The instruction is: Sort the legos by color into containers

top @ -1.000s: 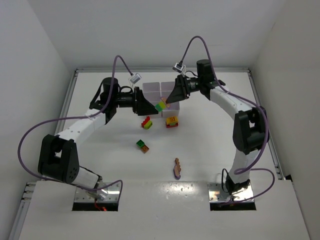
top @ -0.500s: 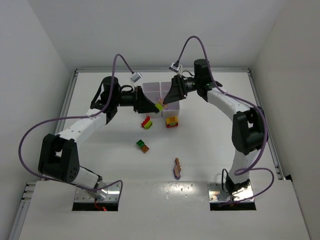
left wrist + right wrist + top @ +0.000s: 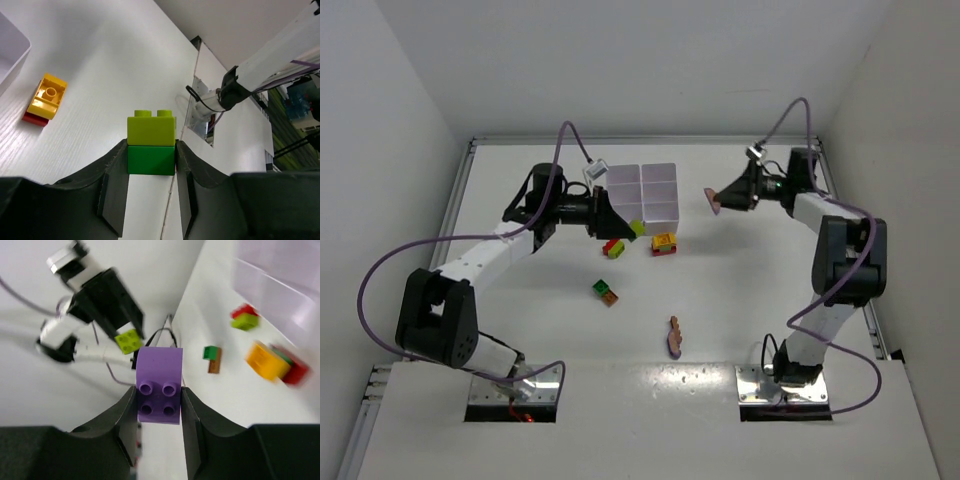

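The lime-on-green stack (image 3: 151, 145), two glossy, square-edged bricks with round studs on top, sits clamped between the matte black fingers of the left gripper (image 3: 626, 228). It is held above the table (image 3: 740, 300) at the middle of the near edge of the tray (image 3: 642, 192), a translucent white plastic block of six square open cells at the far middle. The right gripper (image 3: 159, 392) pinches a smooth purple brick (image 3: 159, 375), rounded at one end and showing four studs, raised well right of the tray. On the flat white table lie a red-and-lime clump (image 3: 613, 245) and a yellow-and-red clump (image 3: 663, 242) just near of the tray, and a green-and-orange pair (image 3: 606, 291) nearer still.
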Controlling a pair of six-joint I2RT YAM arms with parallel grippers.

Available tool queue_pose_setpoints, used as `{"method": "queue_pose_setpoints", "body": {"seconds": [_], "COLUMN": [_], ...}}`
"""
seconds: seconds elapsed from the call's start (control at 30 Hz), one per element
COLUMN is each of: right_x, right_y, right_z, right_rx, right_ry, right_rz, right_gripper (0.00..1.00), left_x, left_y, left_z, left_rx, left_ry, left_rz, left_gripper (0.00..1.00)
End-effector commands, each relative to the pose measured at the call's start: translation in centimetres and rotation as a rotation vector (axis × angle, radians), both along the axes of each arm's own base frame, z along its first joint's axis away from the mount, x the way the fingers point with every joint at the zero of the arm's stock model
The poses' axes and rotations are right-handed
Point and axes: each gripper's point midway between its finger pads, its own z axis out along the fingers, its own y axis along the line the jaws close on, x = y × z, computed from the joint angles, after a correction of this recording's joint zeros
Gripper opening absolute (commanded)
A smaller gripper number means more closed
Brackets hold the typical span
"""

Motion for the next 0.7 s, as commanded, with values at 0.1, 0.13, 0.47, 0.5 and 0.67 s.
{"method": "queue_pose_setpoints", "body": {"seconds": [0.1, 0.13, 0.47, 0.5, 0.67], "right_x": [-1.7, -2.8, -4.7, -4.7, -5.1], "right_y": [-9.2, -8.2, -13.8, -13.7, -13.0], "right_z": [-8.7, -9.6, -15.4, -15.4, -17.3], "right_rx": [-0.531, -0.678, -1.267, -1.286, -1.288], "right_ry": [-0.021, -0.092, 0.019, 0.001, 0.005], "right_rz": [-0.268, -0.172, -0.305, -0.309, -0.287], "right_gripper": [0.00, 0.00, 0.08, 0.16, 0.44], "left_x": [-0.5, -0.1, 1.3, 1.6, 1.8], "left_y": [0.1, 0.1, -1.5, -1.8, -2.4], "left_z": [0.6, 0.9, -2.0, -2.3, -3.6], "left_rx": [0.050, 0.054, 0.201, 0.226, 0.258], "left_ry": [-0.114, -0.134, -0.141, -0.152, -0.127], "left_rz": [0.012, 0.025, 0.124, 0.140, 0.140], "left_gripper": [0.06, 0.07, 0.10, 0.10, 0.10]}}
